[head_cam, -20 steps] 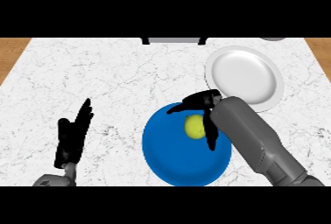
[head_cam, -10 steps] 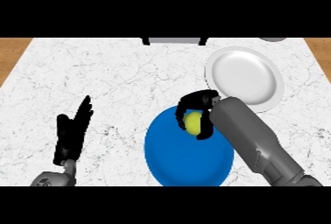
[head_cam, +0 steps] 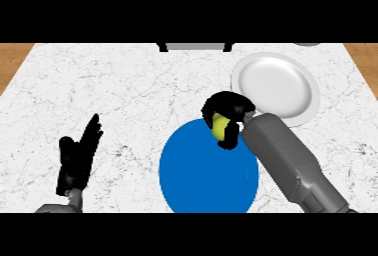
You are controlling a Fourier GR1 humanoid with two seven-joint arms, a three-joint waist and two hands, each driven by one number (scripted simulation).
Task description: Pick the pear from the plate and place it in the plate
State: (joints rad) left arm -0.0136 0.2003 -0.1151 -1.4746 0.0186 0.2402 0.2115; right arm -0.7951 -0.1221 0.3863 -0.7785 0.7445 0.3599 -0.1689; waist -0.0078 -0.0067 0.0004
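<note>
Marble counter [head_cam: 125, 95]. Right hand [head_cam: 229, 112] curled round pear [head_cam: 219, 126], blue plate's [head_cam: 207, 175] twelve o'clock edge; white plate [head_cam: 277, 90] at one o'clock. Pear likely light, smooth, bruisable; hold belly. Left hand [head_cam: 77, 160] resting, fingers straight.

Looked like kitchen. Desk [head_cam: 133, 85] had white marble-patterned top with grey veining, like worktop. Wood-coloured strips [head_cam: 16, 60] showed past its left and right edges. Tableware sat on it: blue plate [head_cam: 199, 180] near front, white plate [head_cam: 284, 87] toward back right. Dark-framed grey fixture [head_cam: 196, 47] stood at far edge, too cropped to identify.
</note>
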